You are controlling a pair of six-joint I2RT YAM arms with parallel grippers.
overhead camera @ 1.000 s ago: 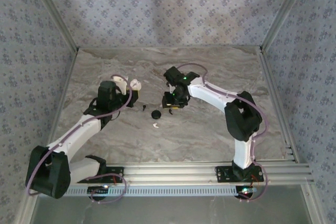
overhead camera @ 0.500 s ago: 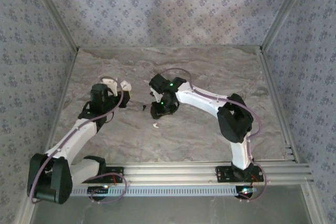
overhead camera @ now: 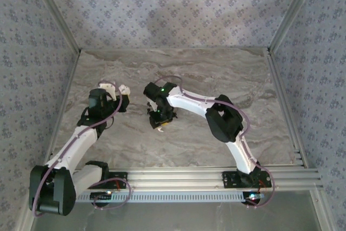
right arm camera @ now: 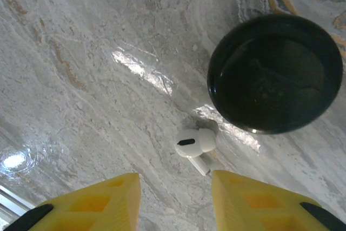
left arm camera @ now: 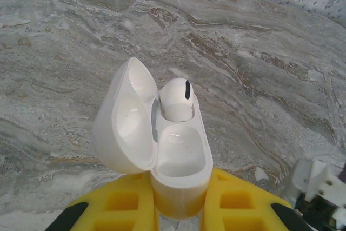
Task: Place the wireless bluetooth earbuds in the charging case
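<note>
My left gripper (left arm camera: 175,209) is shut on a white charging case (left arm camera: 178,160) and holds it above the table with its lid swung open to the left. One white earbud (left arm camera: 177,99) sits in the far slot, and the near slot is empty. From above, the case (overhead camera: 122,90) shows at the left gripper (overhead camera: 119,98). A second white earbud (right arm camera: 195,144) lies on the marble, just ahead of my open right gripper (right arm camera: 175,193) and between the lines of its yellow fingers. The right gripper (overhead camera: 161,121) hangs low over that spot. A tiny black earbud (overhead camera: 149,111) lies just to its left.
A round black glossy object (right arm camera: 274,74) lies on the table right beside the loose white earbud, on its far right side. The marble tabletop (overhead camera: 227,79) is bounded by patterned walls and by a metal rail (overhead camera: 216,176) at the front.
The right arm has swung left and forward and now hangs over the loose white earbud and the black round object. The left arm has drawn back to the left with the case.
</note>
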